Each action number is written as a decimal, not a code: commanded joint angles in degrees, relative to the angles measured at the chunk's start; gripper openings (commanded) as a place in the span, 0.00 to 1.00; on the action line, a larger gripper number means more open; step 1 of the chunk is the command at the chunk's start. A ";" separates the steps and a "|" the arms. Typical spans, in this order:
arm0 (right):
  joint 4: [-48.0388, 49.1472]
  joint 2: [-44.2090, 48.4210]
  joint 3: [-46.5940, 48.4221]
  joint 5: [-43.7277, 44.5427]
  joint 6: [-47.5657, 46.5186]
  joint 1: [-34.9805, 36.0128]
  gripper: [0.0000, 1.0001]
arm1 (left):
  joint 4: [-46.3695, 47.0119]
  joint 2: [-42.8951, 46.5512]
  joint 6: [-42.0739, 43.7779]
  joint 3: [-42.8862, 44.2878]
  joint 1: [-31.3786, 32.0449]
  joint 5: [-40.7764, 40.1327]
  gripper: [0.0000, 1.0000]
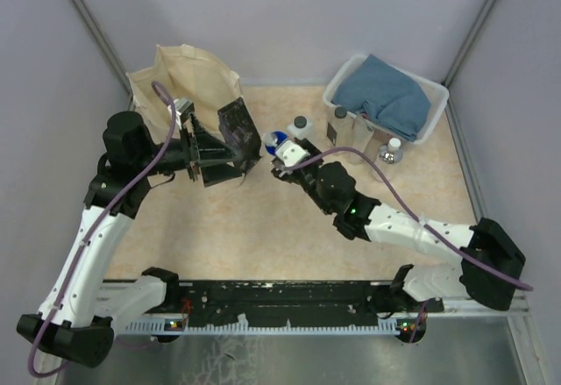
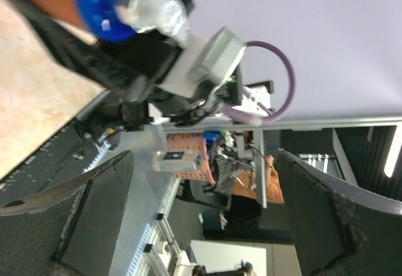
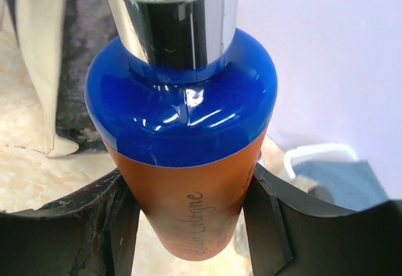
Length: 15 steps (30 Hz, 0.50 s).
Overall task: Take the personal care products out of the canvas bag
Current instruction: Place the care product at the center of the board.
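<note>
The canvas bag (image 1: 188,82) stands at the back left, its dark printed panel (image 1: 238,126) facing right. It also shows in the right wrist view (image 3: 38,68). My right gripper (image 1: 280,155) is shut on a blue-and-orange bottle (image 1: 277,142) with a silver cap, held just right of the bag. In the right wrist view the bottle (image 3: 188,163) sits between both fingers of that gripper (image 3: 188,200). My left gripper (image 1: 232,159) is at the bag's panel. In its own view it (image 2: 204,163) is open wide and empty, and the bottle (image 2: 113,12) shows ahead.
A pale bottle with a grey cap (image 1: 301,128), a dark-capped bottle (image 1: 340,122) and a silver-capped one (image 1: 390,151) stand on the table. A white plastic basket (image 1: 346,74) with a blue cloth (image 1: 386,96) is at the back right.
</note>
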<state>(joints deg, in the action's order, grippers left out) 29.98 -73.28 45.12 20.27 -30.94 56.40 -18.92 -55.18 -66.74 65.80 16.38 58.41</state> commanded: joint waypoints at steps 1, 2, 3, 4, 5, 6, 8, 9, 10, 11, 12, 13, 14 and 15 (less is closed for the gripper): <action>3.49 7.07 -1.68 1.62 11.07 -4.88 0.00 | -7.13 0.09 9.60 1.44 0.14 -7.47 1.00; 2.09 7.53 -2.33 1.24 13.28 -6.43 0.00 | -7.78 0.17 10.69 1.44 0.14 -8.65 1.00; 1.49 7.93 -3.22 0.81 15.28 -8.16 0.00 | -8.51 0.31 11.68 1.25 0.14 -9.82 1.00; 1.05 8.30 -4.07 -0.06 17.27 -9.85 0.00 | -9.38 0.51 12.56 1.12 0.14 -11.07 1.00; 1.31 8.56 -5.18 -0.86 18.78 -11.49 0.00 | -10.14 0.75 13.47 1.15 0.14 -12.23 1.00; 2.08 8.73 -6.38 -1.78 20.21 -13.16 0.00 | -10.85 0.92 14.42 1.17 0.14 -13.46 1.00; 3.45 8.88 -8.69 -4.30 23.26 -16.85 0.00 | -12.46 1.51 16.38 1.37 0.16 -16.06 1.00; 5.28 8.82 -9.86 -5.52 24.49 -18.40 0.00 | -13.50 1.80 17.13 1.54 0.14 -17.19 1.00; 6.85 8.32 -10.67 -6.75 25.92 -20.05 0.00 | -14.04 2.04 17.92 1.75 0.14 -18.26 0.99; 7.68 7.48 -10.86 -8.24 27.29 -21.72 0.00 | -15.13 2.31 18.56 1.90 0.14 -19.34 1.00; 8.12 6.34 -10.70 -9.29 28.00 -22.74 0.00 | -15.69 2.56 19.22 2.08 0.14 -20.33 1.00; 9.51 4.50 -10.72 -9.98 27.85 -23.33 0.00 | -16.23 2.81 19.72 2.13 0.14 -21.03 0.99; 11.63 3.01 -11.06 -10.74 27.44 -23.69 0.00 | -16.62 3.06 20.16 2.26 0.14 -21.54 1.00; 14.04 1.45 -11.25 -11.25 27.29 -23.99 0.00 | -16.90 3.10 20.50 2.36 0.14 -21.89 1.00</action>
<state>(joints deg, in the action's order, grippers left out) 27.92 -68.77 32.23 14.11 -7.49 33.76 -32.91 -53.58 -50.61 65.91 16.36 41.01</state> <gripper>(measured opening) 0.564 0.997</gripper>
